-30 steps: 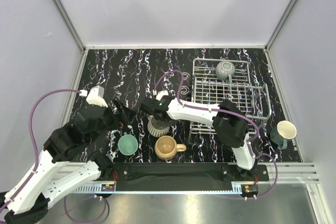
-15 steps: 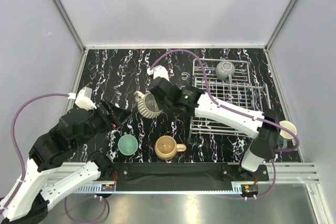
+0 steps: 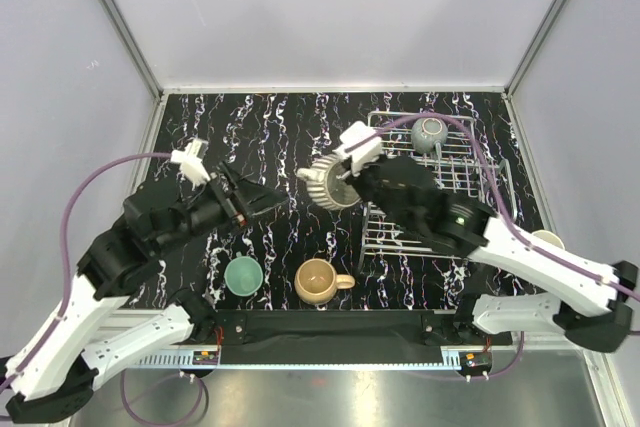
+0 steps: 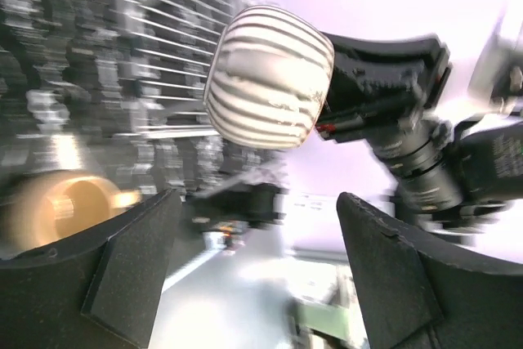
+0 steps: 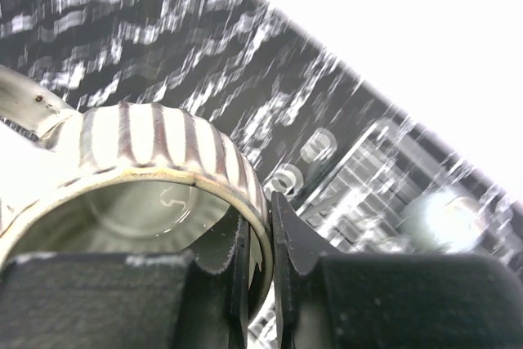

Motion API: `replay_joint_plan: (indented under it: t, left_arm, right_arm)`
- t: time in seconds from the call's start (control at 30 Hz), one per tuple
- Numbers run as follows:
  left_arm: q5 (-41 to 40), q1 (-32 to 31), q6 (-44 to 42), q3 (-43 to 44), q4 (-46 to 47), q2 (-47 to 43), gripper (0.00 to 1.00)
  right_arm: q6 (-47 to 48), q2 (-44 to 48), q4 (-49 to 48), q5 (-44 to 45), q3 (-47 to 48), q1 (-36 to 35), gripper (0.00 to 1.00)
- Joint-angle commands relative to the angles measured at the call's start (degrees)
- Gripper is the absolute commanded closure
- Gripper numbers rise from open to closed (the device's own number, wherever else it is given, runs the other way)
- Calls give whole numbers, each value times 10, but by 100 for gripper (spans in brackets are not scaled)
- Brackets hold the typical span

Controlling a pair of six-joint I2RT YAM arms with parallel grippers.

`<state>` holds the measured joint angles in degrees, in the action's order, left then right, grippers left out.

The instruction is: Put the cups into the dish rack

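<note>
My right gripper (image 3: 350, 183) is shut on the rim of the cream cup with dark ribbed stripes (image 3: 328, 185), one finger inside and one outside (image 5: 260, 234), and holds it in the air just left of the dish rack (image 3: 440, 187). The striped cup (image 5: 147, 145) fills the lower left of the right wrist view. A grey-green cup (image 3: 430, 131) sits in the rack's far end. On the table lie a teal-green cup (image 3: 243, 275) and a tan cup (image 3: 318, 282). My left gripper (image 3: 262, 201) is open and empty, left of the striped cup (image 4: 270, 78).
A dark cup with a cream inside (image 3: 547, 238) peeks out behind my right arm at the table's right edge. White walls close in the marbled black table (image 3: 250, 127). Purple cables loop over both arms.
The right arm lifted the striped cup off the table and carried it right and back toward the rack. The left arm swung up and to the right, its jaws still apart.
</note>
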<state>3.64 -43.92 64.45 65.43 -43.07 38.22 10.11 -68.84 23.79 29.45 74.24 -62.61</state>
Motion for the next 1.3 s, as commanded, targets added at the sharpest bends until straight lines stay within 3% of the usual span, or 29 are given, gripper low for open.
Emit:
replay_joint_plan:
  t: [0.0, 0.13, 0.3, 0.47, 0.53, 0.87, 1.27]
  left_arm:
    - [114, -2, 68, -16, 162, 36, 19]
    - [148, -2, 114, -15, 230, 77, 22]
    - [169, -6, 161, -18, 279, 102, 23]
    - [187, -8, 225, -74, 343, 101, 24]
    - [207, -11, 261, -96, 386, 106, 26]
    - [211, -20, 301, -116, 413, 106, 28]
    - [228, -32, 334, -141, 489, 109, 42]
  right_arm:
    - [123, 72, -191, 12, -27, -1, 100]
    - [210, 101, -232, -13, -64, -1, 100]
    - [329, 161, -366, -52, -164, -1, 100]
    - [401, 182, -390, -99, -202, -1, 100]
    - [417, 184, -406, -124, -205, -1, 100]
    - [446, 187, -458, -203, -211, -1, 100]
    - [467, 195, -521, -260, -260, -1, 100]
